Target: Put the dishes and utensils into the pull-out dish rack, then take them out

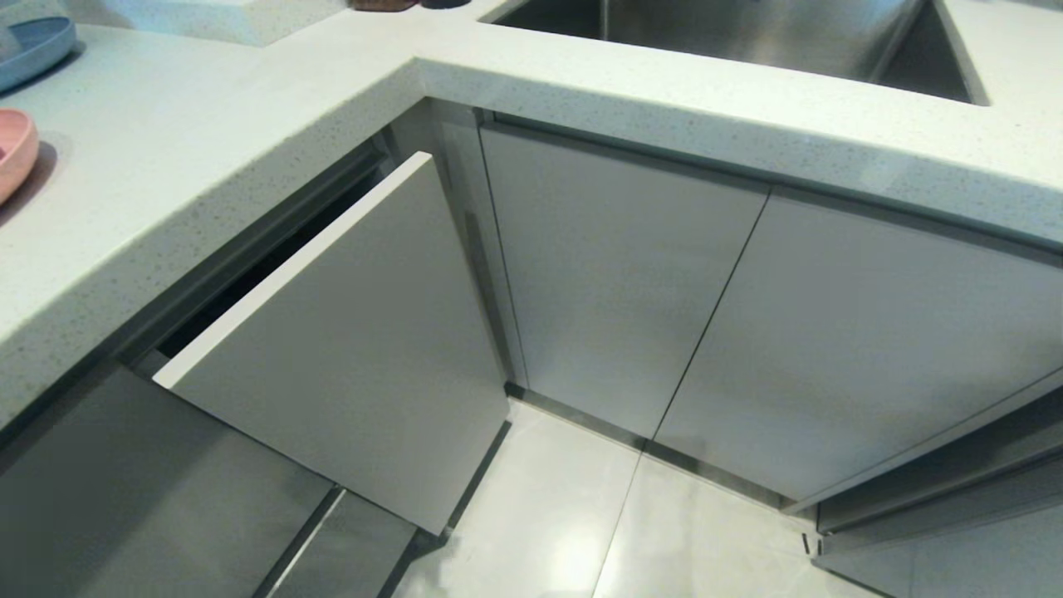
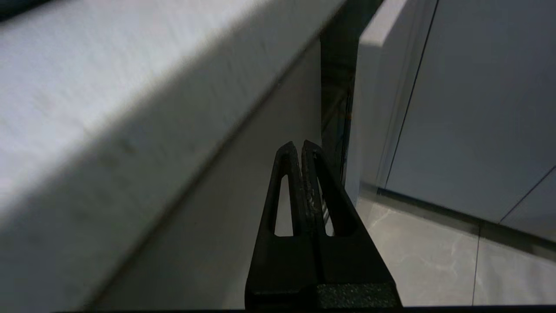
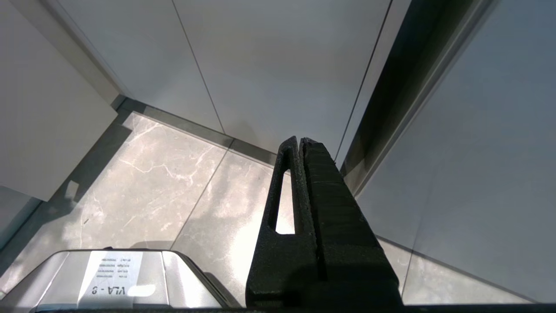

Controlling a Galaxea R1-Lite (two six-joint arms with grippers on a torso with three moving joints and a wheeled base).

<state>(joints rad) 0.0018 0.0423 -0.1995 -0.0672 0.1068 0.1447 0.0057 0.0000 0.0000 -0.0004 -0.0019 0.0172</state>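
Head view, far left: one pink bowl (image 1: pixel 12 154) on the tabletop (image 1: pixel 166 158). Only wrist views show the left gripper (image 2: pixel 299 145) and right gripper (image 3: pixel 299 141), both closed, empty.

White label (image 3: pixel 114 270) on the silver robot base (image 3: pixel 182 278), seen upside down, "VLA - 9", smaller print unreadable

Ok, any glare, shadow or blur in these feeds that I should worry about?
Head view: soft glare patch on the floor, dark gap behind the drawer front. Left wrist view: countertop smeared and shadowed underneath; shut left gripper sharp. Right wrist view: bright glare on the floor beside the shut right gripper.
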